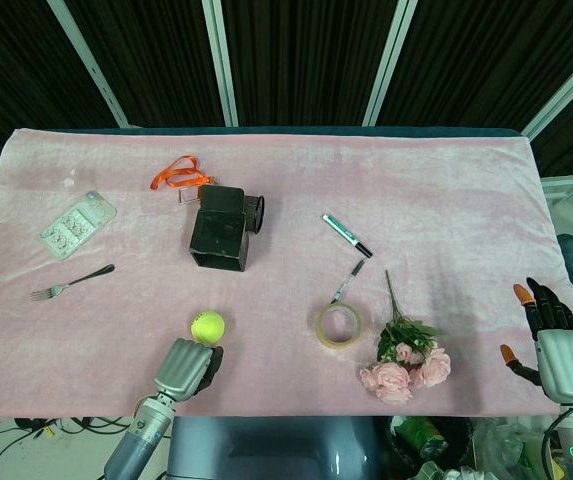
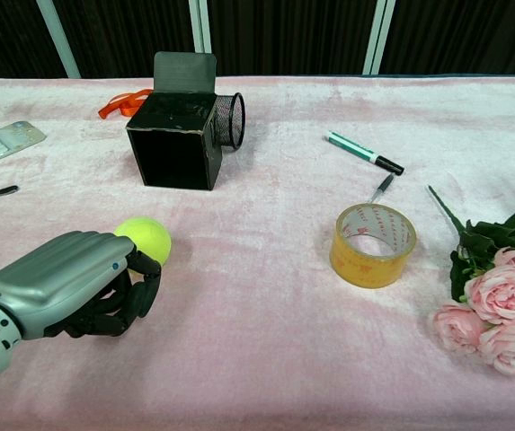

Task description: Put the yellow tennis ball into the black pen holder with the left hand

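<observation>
The black pen holder (image 1: 220,231) lies on its side on the pink tabletop (image 1: 446,180), approx. at the centre-left. Its long axis runs from the far edge toward the robot, and the square opening points toward the robot, as the chest view shows clearly. A round mesh cup (image 2: 231,119) is touching its right side.

The yellow tennis ball (image 2: 145,239) rests on the cloth, well in front of the holder. The left hand (image 2: 82,285) is just in front of the ball with fingers curled; the knuckles are next to the ball's near side, but it is not enclosed or lifted.

The head view alone shows the right hand (image 1: 554,335), fingers spread, holding nothing, at the tabletop's right edge, and also a fork (image 1: 71,283). The chest view shows the holder's dark inside.
</observation>
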Action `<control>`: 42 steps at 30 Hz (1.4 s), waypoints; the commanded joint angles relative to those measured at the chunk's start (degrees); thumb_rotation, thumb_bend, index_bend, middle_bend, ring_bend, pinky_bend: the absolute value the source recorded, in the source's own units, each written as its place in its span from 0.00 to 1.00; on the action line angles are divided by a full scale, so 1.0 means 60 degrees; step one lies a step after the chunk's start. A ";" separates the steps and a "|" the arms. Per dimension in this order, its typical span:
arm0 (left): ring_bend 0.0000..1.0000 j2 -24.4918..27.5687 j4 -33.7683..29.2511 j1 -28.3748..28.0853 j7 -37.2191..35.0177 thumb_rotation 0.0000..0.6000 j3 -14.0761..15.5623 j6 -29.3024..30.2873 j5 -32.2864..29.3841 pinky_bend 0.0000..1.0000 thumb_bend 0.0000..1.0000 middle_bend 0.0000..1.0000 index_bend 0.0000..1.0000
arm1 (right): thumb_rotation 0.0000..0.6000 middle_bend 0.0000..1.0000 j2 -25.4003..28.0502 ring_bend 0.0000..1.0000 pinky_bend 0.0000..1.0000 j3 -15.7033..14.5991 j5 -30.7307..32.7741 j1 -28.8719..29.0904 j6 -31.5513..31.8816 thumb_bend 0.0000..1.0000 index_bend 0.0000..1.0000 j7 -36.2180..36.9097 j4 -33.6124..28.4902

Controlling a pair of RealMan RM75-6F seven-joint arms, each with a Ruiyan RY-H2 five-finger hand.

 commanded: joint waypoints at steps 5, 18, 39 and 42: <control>0.98 -0.0024 0.0031 -0.0005 -0.0032 1.00 -0.0008 0.0036 -0.0006 1.00 0.67 0.99 0.86 | 1.00 0.00 0.0025 0.04 0.15 -0.0015 0.0060 -0.0003 -0.0069 0.20 0.06 -0.0022 -0.0058; 0.98 -0.0089 0.0244 -0.0025 -0.0247 1.00 -0.0010 -0.0028 -0.0125 1.00 0.67 0.99 0.86 | 1.00 0.00 0.0057 0.04 0.15 -0.0005 0.0170 -0.0010 -0.0129 0.20 0.06 -0.0124 -0.0152; 0.98 -0.0339 0.0767 -0.0299 -0.0878 1.00 -0.0297 -0.0510 -0.0509 1.00 0.67 0.99 0.86 | 1.00 0.00 0.0068 0.04 0.15 0.0029 0.0308 -0.0026 -0.0170 0.20 0.05 -0.0170 -0.0217; 0.98 -0.0450 0.0942 -0.0358 -0.0902 1.00 -0.0466 -0.0495 -0.0603 1.00 0.67 0.99 0.86 | 1.00 0.00 0.0067 0.04 0.15 0.0044 0.0345 -0.0030 -0.0173 0.20 0.05 -0.0170 -0.0235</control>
